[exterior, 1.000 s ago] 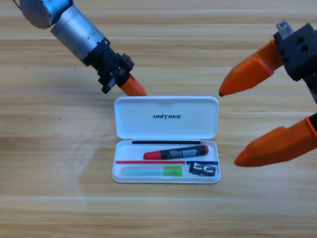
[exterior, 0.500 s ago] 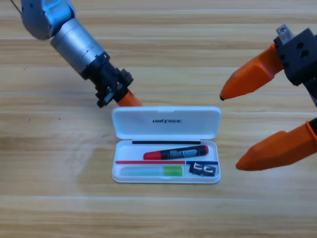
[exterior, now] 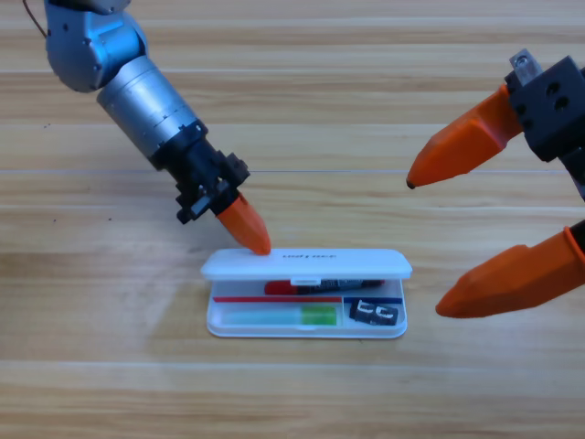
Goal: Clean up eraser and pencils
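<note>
Half-closed now, the white case lid [exterior: 306, 264] tips forward over both pencils [exterior: 315, 286] and eraser [exterior: 376, 313], pushed by the left end effector [exterior: 247, 227], its jaws' gap indiscernible; the right end effector [exterior: 466, 233] waits, spread.

The left end effector [exterior: 249, 229] is travelling down and slightly rightward from behind the white case [exterior: 306, 315], and its orange tip is now touching the lid [exterior: 306, 264] near the lid's left end. Under it the lid is swinging forward over the tray: a second ago it was standing open with its whole inner face and printed logo showing, and now it is showing mostly as a narrow white band. The lid is beginning to cover the red-capped pencil [exterior: 315, 287], whose upper edge is slipping out of sight beneath it.
</note>
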Robot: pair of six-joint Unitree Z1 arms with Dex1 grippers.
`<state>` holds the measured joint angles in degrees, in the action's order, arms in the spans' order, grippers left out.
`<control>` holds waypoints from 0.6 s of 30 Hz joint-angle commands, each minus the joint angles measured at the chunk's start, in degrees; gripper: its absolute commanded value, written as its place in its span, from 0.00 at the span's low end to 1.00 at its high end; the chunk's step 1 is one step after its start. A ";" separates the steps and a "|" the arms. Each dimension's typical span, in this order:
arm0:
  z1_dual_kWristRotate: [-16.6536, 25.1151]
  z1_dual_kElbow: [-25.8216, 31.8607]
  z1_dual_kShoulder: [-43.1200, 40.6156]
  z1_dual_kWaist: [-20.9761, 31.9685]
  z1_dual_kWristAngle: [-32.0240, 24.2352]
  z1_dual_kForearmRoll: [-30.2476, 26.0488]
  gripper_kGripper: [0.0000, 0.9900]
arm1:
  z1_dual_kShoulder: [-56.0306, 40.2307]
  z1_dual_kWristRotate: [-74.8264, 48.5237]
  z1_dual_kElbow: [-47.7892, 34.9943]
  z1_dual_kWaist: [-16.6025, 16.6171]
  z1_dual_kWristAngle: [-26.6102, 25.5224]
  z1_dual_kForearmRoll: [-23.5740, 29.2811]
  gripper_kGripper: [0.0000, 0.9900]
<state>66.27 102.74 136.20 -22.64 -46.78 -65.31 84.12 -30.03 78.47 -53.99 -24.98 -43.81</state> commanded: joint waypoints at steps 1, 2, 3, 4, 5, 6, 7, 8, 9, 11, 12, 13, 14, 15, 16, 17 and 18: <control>0.97 -2.37 -0.59 -3.63 -0.60 -0.17 0.00 | -0.54 0.32 -1.91 -0.76 -1.03 1.36 0.93; 1.06 -2.54 -0.68 -3.99 -0.60 -0.08 0.00 | -0.54 0.32 -1.91 -0.76 -1.03 1.36 0.93; 1.06 -2.72 -0.68 -4.16 -0.60 -0.08 0.00 | -0.54 0.32 -1.83 -0.76 -1.03 1.45 0.93; 1.06 -2.89 -0.68 -4.43 -0.60 0.00 0.00 | -0.45 0.32 -1.83 -0.76 -1.03 1.53 0.93; 1.06 -3.16 -0.68 -4.60 -0.51 0.18 0.00 | -0.45 0.32 -1.91 -0.76 -1.03 1.53 0.93; 1.06 -3.51 -0.59 -4.87 -0.51 0.44 0.00 | -0.45 0.32 -1.91 -0.76 -1.03 1.62 0.93; 1.06 -3.77 -0.59 -5.04 -0.51 0.71 0.00 | -0.36 0.41 -1.91 -0.76 -1.03 1.62 0.93; 1.06 -4.04 -0.59 -5.22 -0.42 0.88 0.00 | -0.36 0.41 -1.91 -0.76 -1.03 1.62 0.93; 1.06 -4.12 -0.50 -5.39 -0.42 0.97 0.00 | -0.36 0.41 -1.91 -0.76 -1.03 1.62 0.93; 1.06 -4.56 -0.41 -5.74 -0.42 1.41 0.00 | -0.28 0.41 -1.91 -0.76 -1.03 1.71 0.93; 1.06 -4.83 -0.41 -5.92 -0.33 1.59 0.00 | -0.28 0.41 -1.91 -0.76 -1.03 1.71 0.93; 0.88 -5.18 -0.41 -6.10 -0.33 1.94 0.00 | -0.28 0.41 -1.91 -0.76 -1.03 1.71 0.93; 0.79 -5.44 -0.32 -6.27 -0.33 2.29 0.00 | -0.28 0.41 -1.91 -0.76 -1.03 1.71 0.93; 0.79 -5.71 -0.24 -6.45 -0.33 2.46 0.00 | -0.28 0.41 -1.91 -0.76 -1.03 1.71 0.93; 0.70 -5.88 -0.15 -6.45 -0.33 2.73 0.00 | -0.19 0.41 -1.91 -0.76 -1.03 1.71 0.93; 0.70 -6.23 -0.15 -6.54 -0.24 3.08 0.00 | -0.19 0.41 -1.91 -0.76 -1.03 1.71 0.93; 0.62 -6.67 -0.15 -6.54 -0.24 3.61 0.00 | -0.10 0.41 -1.91 -0.76 -1.03 1.71 0.93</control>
<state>66.67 98.37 135.13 -27.43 -46.78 -63.19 84.12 -29.96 78.47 -54.00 -24.98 -43.70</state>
